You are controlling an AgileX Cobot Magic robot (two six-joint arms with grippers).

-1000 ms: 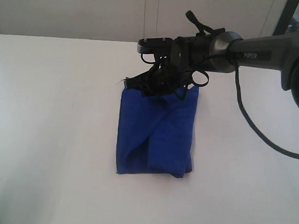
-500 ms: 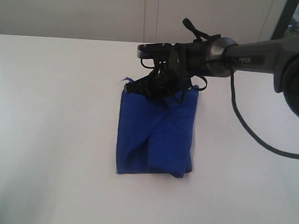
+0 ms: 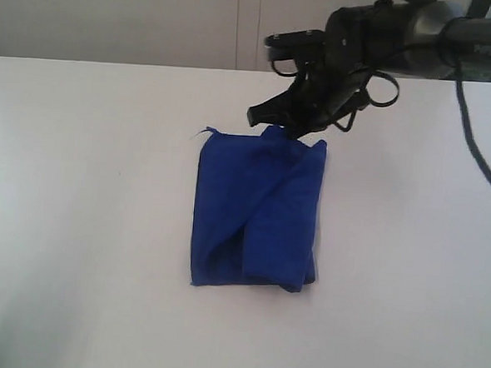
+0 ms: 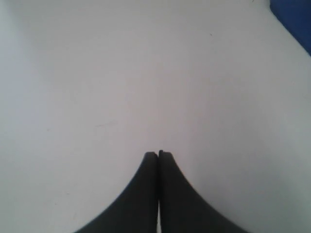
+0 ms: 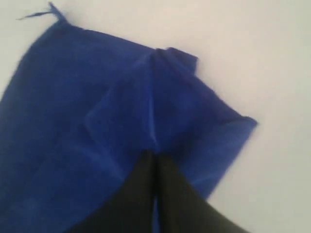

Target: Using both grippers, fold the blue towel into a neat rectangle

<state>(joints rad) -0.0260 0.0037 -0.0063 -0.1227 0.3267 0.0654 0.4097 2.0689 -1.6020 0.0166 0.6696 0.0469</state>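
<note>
One deep blue soft cloth towel [image 3: 256, 210] lies folded into a rough rectangle in the middle of the white table [image 3: 76, 224]. A small loose thread [image 3: 205, 131] sticks out at its upper left corner. The black right gripper [image 3: 265, 113] hangs just over the towel's top edge, with its fingers pressed tight together. The black left gripper [image 4: 159, 153] is closed tight too, over bare table, with a towel corner nearby.
</note>
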